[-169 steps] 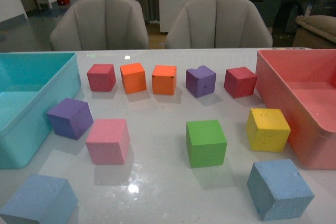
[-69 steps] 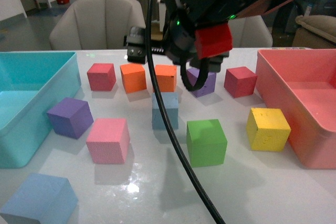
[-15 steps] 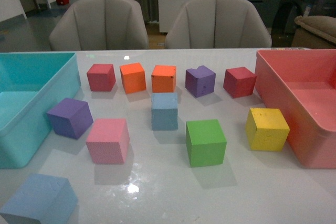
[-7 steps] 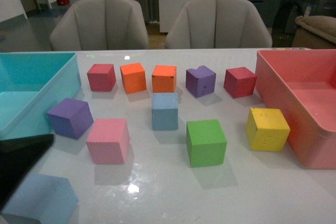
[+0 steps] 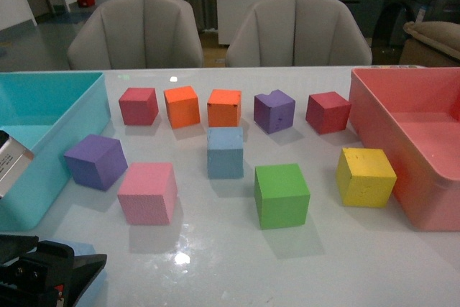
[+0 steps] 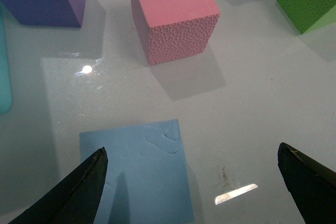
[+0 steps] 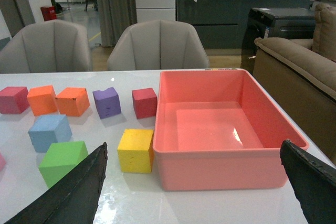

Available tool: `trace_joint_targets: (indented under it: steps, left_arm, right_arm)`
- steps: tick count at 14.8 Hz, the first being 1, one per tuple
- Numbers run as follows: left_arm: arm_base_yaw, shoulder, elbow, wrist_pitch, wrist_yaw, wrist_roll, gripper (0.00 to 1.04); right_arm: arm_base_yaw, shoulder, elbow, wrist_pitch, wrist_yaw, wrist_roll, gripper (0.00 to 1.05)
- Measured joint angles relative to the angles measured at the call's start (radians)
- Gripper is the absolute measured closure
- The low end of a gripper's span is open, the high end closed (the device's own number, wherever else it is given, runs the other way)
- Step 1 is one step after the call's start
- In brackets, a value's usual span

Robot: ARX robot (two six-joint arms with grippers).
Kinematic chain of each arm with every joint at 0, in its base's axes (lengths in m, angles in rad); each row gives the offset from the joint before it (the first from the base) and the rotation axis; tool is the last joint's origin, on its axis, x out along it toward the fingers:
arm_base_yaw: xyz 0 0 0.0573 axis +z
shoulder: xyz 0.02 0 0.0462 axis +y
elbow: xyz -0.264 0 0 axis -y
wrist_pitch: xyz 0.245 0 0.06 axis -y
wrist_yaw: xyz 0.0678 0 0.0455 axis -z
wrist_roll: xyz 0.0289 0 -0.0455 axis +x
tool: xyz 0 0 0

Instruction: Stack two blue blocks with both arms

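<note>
Nothing is stacked yet: the two blue blocks lie well apart. The middle blue block [image 5: 225,152] stands alone at the centre of the front view, just below the row of red, orange and purple cubes, with nothing on top of it. The near blue block [image 6: 136,174] is in the lower left corner of the front view, largely hidden there by the left gripper [image 6: 190,153]. That gripper hangs over it with its jaws spread wide. In the wrist view the block lies close to one jaw rather than midway between them, and nothing is pinched. The right gripper [image 7: 193,145] is empty too, with its jaws wide apart, and it faces the pink bin [image 7: 231,169] from off the blocks. By my reading, the whole lift, carry and placing of the near block remains to be done.

The surface [image 5: 215,264] is glossy white and throws back lamp glare and cube shadows. A turquoise bin [image 5: 43,177] sits at the left edge, and pink [image 5: 147,192], green [image 5: 282,195] and yellow [image 5: 366,176] cubes lie scattered between the bins. Beyond the surface stand two grey chairs [image 5: 136,30], with dark cabinets and a sofa further back.
</note>
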Motion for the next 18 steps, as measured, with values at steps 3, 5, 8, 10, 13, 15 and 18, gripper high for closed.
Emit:
trace_joint_targets:
  steps: [3, 5, 8, 10, 13, 15, 18]
  left_arm:
    - [0.03, 0.073, 0.036, 0.004, -0.031, -0.005, 0.07]
    - [0.035, 0.088, 0.048, -0.009, -0.04, -0.018, 0.07]
    - [0.039, 0.104, 0.053, 0.003, -0.058, -0.031, 0.07]
    - [0.039, 0.143, 0.055, 0.023, -0.074, -0.026, 0.07]
    - [0.022, 0.216, 0.056, 0.061, -0.089, -0.018, 0.07]
    - [0.01, 0.276, 0.057, 0.094, -0.097, -0.002, 0.07]
    - [0.002, 0.364, 0.066, 0.145, -0.123, 0.026, 0.07]
  right_arm:
    - [0.0, 0.0, 0.0, 0.0, 0.0, 0.0, 0.06]
    - [0.0, 0.0, 0.0, 0.0, 0.0, 0.0, 0.06]
    - [0.0, 0.0, 0.0, 0.0, 0.0, 0.0, 0.06]
    - [0.0, 0.0, 0.0, 0.0, 0.0, 0.0, 0.06]
    - [0.0, 0.0, 0.0, 0.0, 0.0, 0.0, 0.06]
    - [0.0, 0.0, 0.0, 0.0, 0.0, 0.0, 0.06]
    - [0.0, 0.0, 0.0, 0.0, 0.0, 0.0, 0.06]
